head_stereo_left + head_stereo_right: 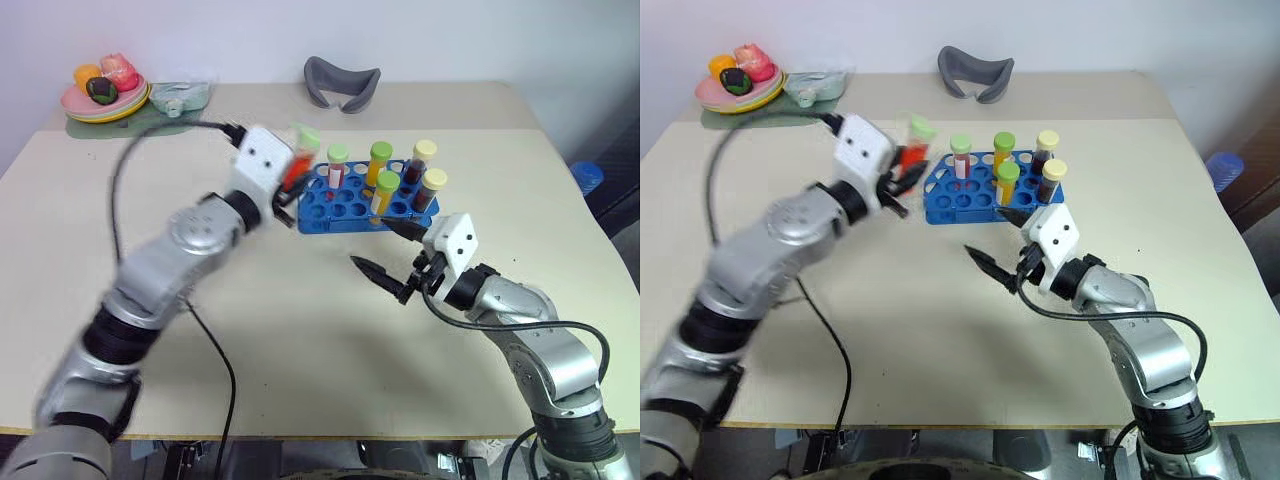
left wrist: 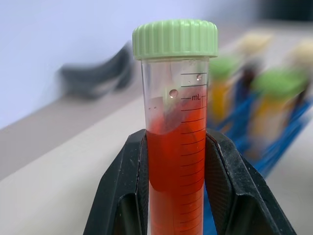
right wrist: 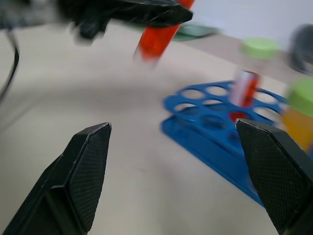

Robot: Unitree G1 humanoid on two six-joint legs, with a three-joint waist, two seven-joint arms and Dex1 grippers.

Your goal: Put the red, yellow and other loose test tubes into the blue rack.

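Note:
My left gripper (image 1: 288, 190) is shut on a red test tube (image 2: 178, 147) with a light green cap. It holds the tube tilted in the air just left of the blue rack (image 1: 320, 212), and the red tube (image 1: 296, 170) is clear of the table. Several capped tubes (image 1: 380, 165) stand in the rack, with green and yellow caps. My right gripper (image 1: 372, 245) hangs open and empty just in front of the rack. In the right wrist view its fingers (image 3: 85, 176) stand wide apart, with the blue rack (image 3: 215, 132) and the held red tube (image 3: 156, 41) beyond them.
A pink plate (image 1: 75, 108) of toy food stands at the back left corner, with a clear wrapped item (image 1: 180, 95) beside it. A grey curved object (image 1: 342, 82) lies at the back edge. A black cable (image 1: 215, 345) trails across the table.

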